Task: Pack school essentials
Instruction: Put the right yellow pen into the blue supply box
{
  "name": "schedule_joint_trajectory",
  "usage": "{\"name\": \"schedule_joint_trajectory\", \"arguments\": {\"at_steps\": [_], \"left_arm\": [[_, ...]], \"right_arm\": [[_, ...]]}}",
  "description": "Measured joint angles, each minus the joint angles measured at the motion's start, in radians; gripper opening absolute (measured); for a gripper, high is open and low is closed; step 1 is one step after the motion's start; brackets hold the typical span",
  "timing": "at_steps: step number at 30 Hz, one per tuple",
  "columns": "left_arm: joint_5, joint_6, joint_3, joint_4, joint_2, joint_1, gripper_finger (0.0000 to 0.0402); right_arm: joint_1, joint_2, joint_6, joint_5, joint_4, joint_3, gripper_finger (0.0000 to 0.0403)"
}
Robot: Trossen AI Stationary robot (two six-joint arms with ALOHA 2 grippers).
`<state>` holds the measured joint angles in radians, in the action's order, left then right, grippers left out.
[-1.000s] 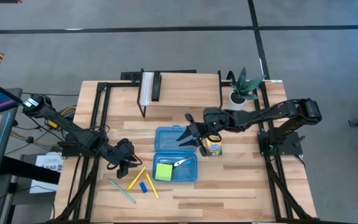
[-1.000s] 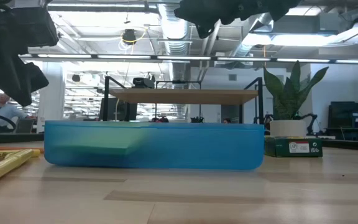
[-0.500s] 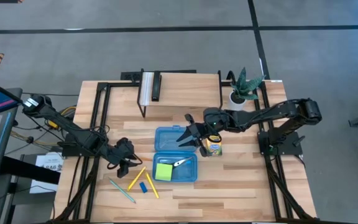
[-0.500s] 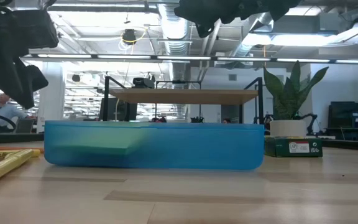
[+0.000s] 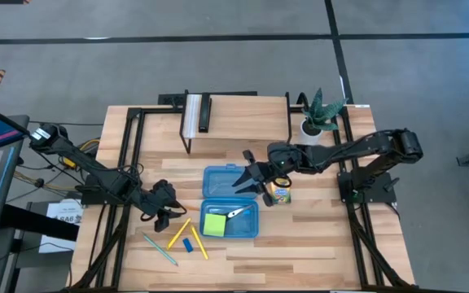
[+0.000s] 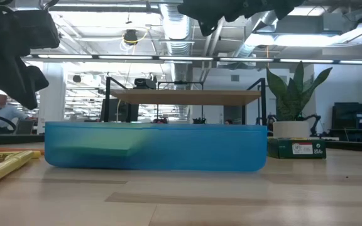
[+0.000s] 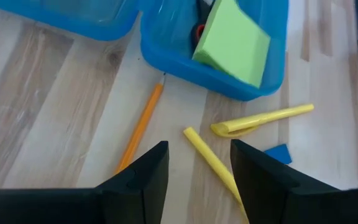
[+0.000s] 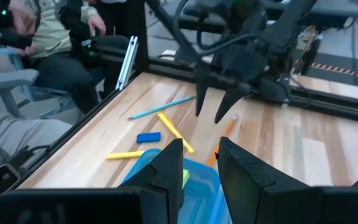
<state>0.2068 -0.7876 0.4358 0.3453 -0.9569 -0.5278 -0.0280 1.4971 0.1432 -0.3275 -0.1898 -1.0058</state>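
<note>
The left gripper is hovering low over the bare table just outboard of the blue plastic case, its two fingers spread apart with nothing between them. The right gripper is hanging above the case's open lid half, empty, its jaws standing narrowly apart; it is waiting there.

Already in the case's tray are lying the lime-green sticky-note pad and the scissors. The crayon box is lying flat just beside the case on the right arm's side.

Loose on the table beside the tray are lying the orange pencil, two yellow pencils, the small blue eraser and the light-blue pen.

The governing relation is this: in the left wrist view the orange pencil is lying off to the left of the spread fingers, its long axis running from near the fingertips toward the tray wall, its tip just short of that wall. One yellow pencil is lying just beside it, angled across. The left arm is much the nearer to all the loose stationery. In the inspector's judgement, the left gripper would need to settle straddling the pencil's shaft crosswise before pinching.
</note>
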Motion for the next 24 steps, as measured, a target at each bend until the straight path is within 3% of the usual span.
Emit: {"name": "schedule_joint_trajectory", "arguments": {"at_steps": [24], "left_arm": [[-0.01,-0.002,0.024,-0.015,-0.001,0.0,0.0158]], "right_arm": [[0.008,-0.002,0.015,0.0,-0.007,0.0,0.012]]}}
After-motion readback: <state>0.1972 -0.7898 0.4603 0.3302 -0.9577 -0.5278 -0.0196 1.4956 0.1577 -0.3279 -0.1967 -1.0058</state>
